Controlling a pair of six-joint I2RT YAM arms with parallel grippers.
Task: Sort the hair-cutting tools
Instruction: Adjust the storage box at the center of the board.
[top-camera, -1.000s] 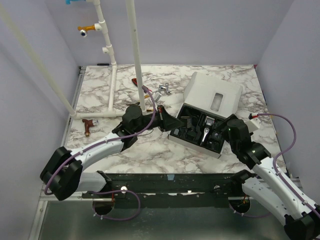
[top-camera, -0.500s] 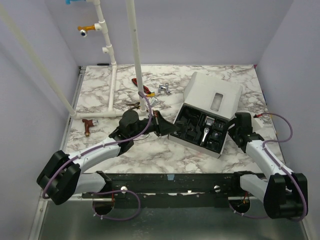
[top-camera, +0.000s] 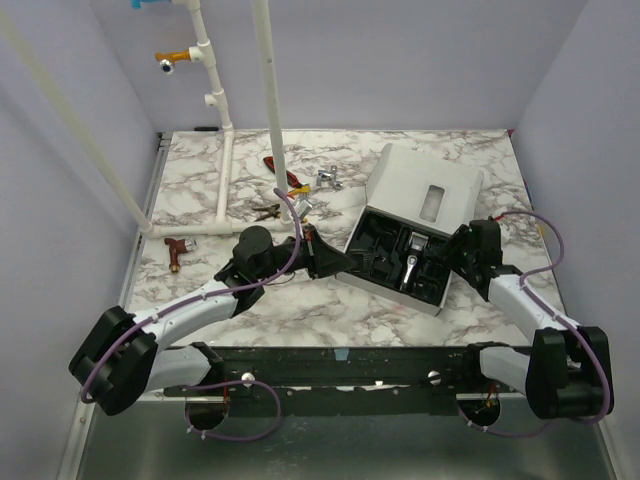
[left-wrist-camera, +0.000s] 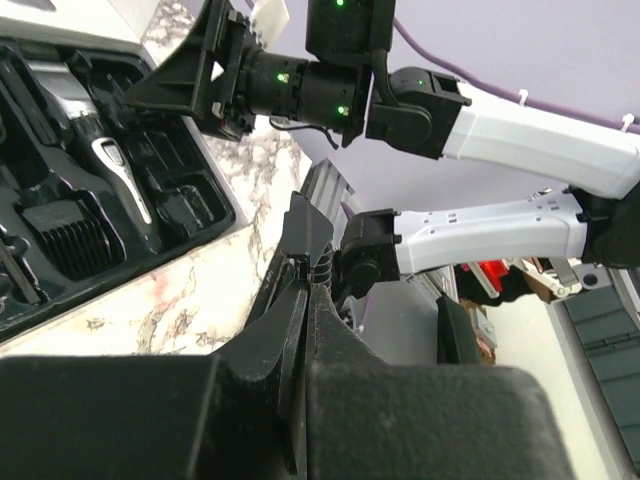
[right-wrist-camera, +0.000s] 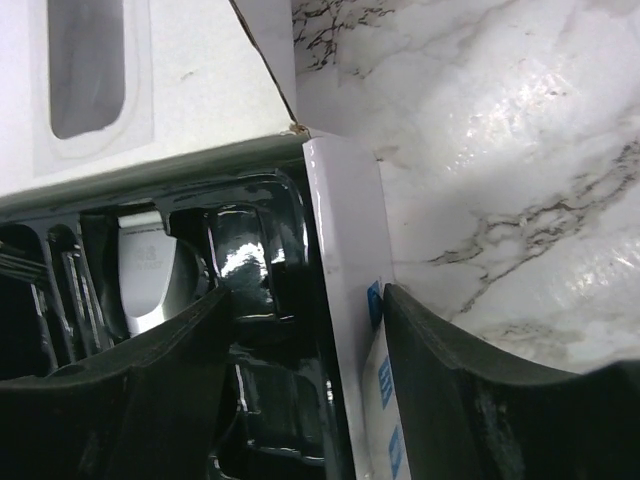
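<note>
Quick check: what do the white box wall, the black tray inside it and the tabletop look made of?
White box wall: probably matte cardboard, a thin flat panel frayed at the lid corner.
Black tray: likely moulded plastic, glossy, with sharp highlights on rounded pocket edges.
Tabletop: marble-patterned, smooth with soft glare; stone or printed laminate, cannot tell.

Bright, even light; glare on the marble tabletop (right-wrist-camera: 520, 110); close foregrounds blurred.

Clipper (top-camera: 410, 262): slim and mostly silver, silver blade end, lying flat in its tray (top-camera: 425, 288) slot, between left gripper (top-camera: 345, 262) and right gripper (top-camera: 462, 250).
Guards (top-camera: 378, 255): small black pieces, seated in compartments just past the left gripper's tip.
</note>
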